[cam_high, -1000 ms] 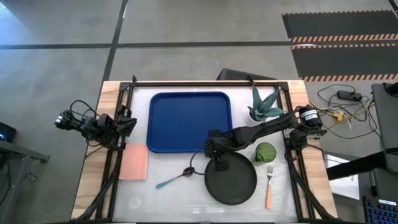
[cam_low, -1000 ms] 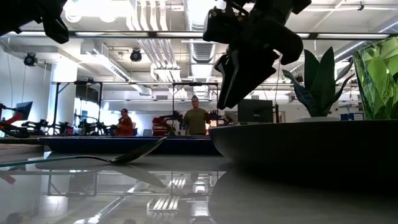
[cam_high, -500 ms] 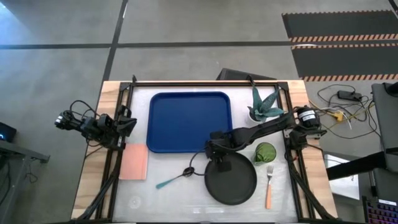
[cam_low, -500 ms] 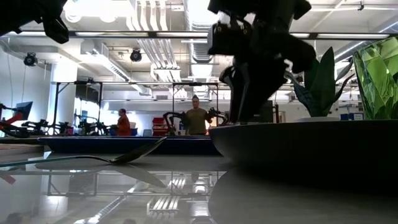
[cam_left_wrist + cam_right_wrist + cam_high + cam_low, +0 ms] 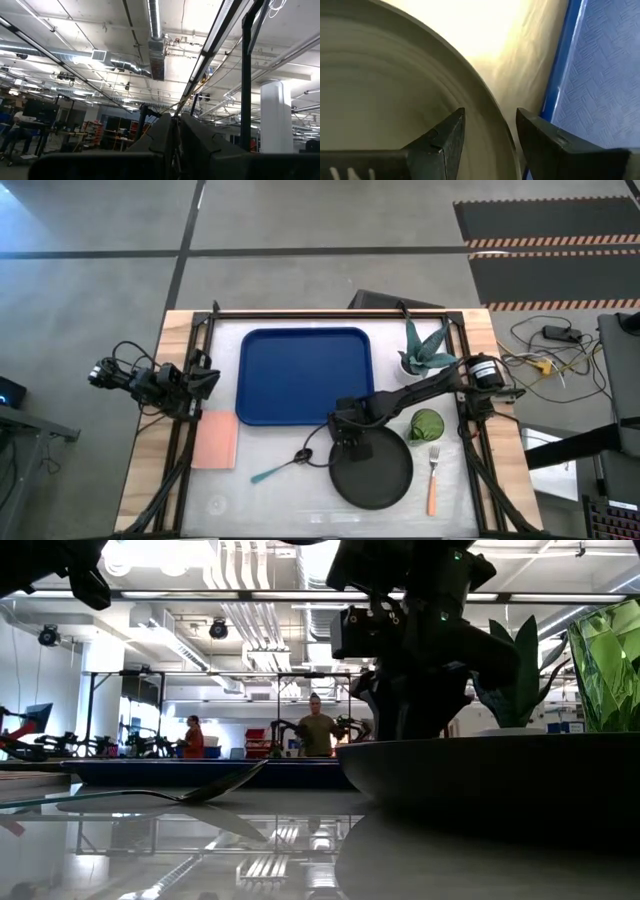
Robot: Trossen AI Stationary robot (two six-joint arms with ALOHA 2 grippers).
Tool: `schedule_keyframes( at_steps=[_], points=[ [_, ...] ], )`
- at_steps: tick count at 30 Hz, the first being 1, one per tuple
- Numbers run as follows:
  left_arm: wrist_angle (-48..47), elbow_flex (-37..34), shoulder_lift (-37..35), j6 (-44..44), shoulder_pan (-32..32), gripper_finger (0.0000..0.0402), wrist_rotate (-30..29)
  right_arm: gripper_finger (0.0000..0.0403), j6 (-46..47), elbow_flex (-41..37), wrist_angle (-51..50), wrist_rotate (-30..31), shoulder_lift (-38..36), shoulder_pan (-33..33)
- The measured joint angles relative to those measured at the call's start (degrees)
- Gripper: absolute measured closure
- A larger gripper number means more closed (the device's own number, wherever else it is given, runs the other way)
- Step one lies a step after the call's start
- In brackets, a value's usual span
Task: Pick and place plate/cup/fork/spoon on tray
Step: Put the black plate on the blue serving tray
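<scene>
R gripper (image 5: 349,442) is down at the plate (image 5: 372,472), on its rim at approx 10 o'clock; in the right wrist view the jaws stand apart and straddle the raised rim (image 5: 485,107), one finger (image 5: 442,140) inside the plate, the other outside, not yet closed on it. Plate is round, matte dark grey w/ a raised lip, sitting on the pale glossy surface (image 5: 290,495) toward 5 o'clock. The tray (image 5: 304,374), a flat blue plastic rectangle w/ rounded corners and textured floor, lies at 12 o'clock of the plate; its near edge is just beside the rim, only a thin strip of surface between them. Spoon (image 5: 282,467), w/ light blue handle and dark bowl, lies at 9 o'clock of the plate, near but apart. Cup (image 5: 427,424), translucent green, stands just off the rim at approx 2 o'clock; fork (image 5: 433,480), w/ orange handle and metal tines, lies alongside at 3 o'clock. Spiky teal plant (image 5: 425,350) in a white pot sits at 1 o'clock, by the tray's R edge. Pink flat rectangle (image 5: 214,440) lies at the surface's L edge, well apart from the plate. Open room on the surface is at 7–8 o'clock of the plate. L gripper (image 5: 205,379) waits at the L edge, clear of everything; its jaws read together in the left wrist view. People (image 5: 318,731) stand in the room beyond.
</scene>
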Motion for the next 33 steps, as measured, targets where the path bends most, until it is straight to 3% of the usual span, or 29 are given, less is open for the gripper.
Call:
schedule_keyframes(
  at_steps=[6,15,22,33],
  points=[
    [0.0,0.0,0.0,0.0,0.0,0.0378,0.0,0.0277,0.1,0.0,-0.1,-0.5,0.5,0.0],
    [0.0,0.0,0.0,0.0,0.0,0.0378,0.0,0.0385,0.5,0.1,0.0,-5.3,1.1,0.0],
    [0.0,0.0,0.0,0.0,0.0,0.0378,0.0,0.039,-0.8,0.4,-1.2,-6.0,-0.5,-0.1],
    [0.0,0.0,0.0,0.0,0.0,0.0378,0.0,0.0391,-2.7,6.2,-12.1,-6.3,-0.8,-0.5]
  ],
)
